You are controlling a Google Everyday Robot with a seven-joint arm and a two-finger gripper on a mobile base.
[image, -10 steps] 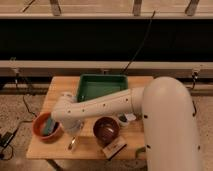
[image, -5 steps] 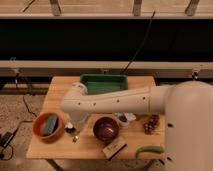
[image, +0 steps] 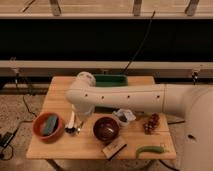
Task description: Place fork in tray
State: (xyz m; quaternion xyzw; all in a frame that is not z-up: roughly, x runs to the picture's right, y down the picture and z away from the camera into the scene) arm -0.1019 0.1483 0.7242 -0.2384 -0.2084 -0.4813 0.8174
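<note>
While the fork (image: 78,129) hangs above the tabletop (image: 60,97) near its front-left edge, between the orange bowl (image: 48,127) and brown bowl (image: 105,129), the gripper (image: 80,120) holds it, fingers pressed together, the arm having swung farther across the green tray (image: 111,80) at the back edge.

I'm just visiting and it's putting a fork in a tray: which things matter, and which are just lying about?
Job: fork; tray; pincer, shut, raised between the bowls.

Lying about: orange bowl; brown bowl; grapes; green pepper; brush.
</note>
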